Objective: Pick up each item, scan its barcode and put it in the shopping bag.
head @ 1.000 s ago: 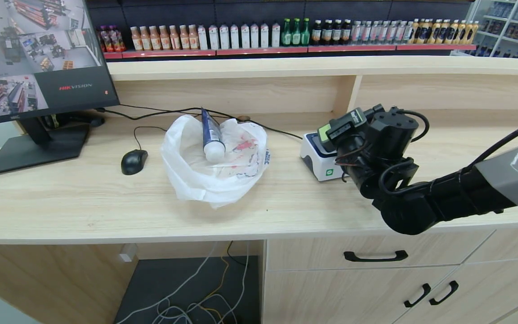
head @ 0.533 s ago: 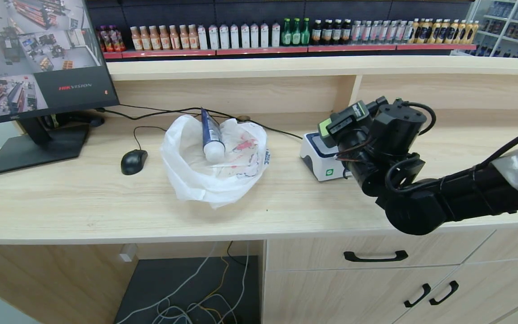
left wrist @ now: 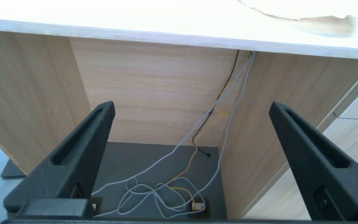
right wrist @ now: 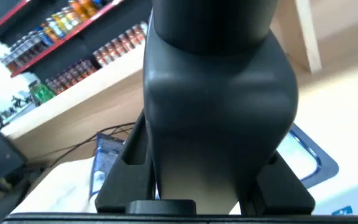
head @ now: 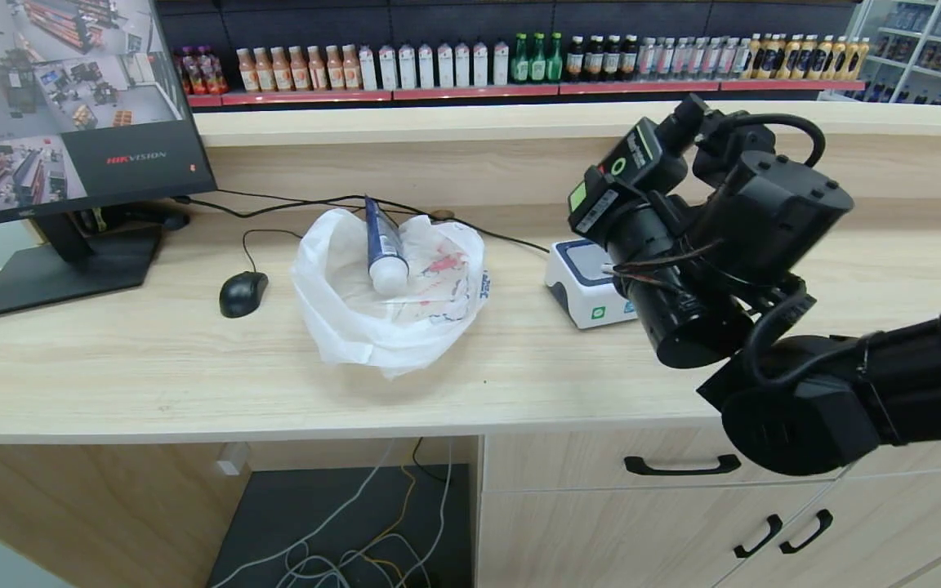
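Head view: a dark item [head: 619, 175] is gripped in the right claw [head: 675, 135] and raised just beside the scanner [head: 581, 286] on the counter [head: 152, 367]. A tube [head: 385, 245] is already laid in the shopping bag [head: 356, 327]. The scan is judged done, with bagging left. The left claw [left wrist: 191, 162] is spread wide, empty, below the counter.

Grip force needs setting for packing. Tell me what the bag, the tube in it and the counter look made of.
Bag: thin plastic film, white and half see-through, judging by its soft crumples and the print showing through.
Tube: likely soft plastic, smooth, blue with a white cap; its taper to a thin end suggests a squeeze tube.
Counter: pale wood-grain board, matt, probably laminate.
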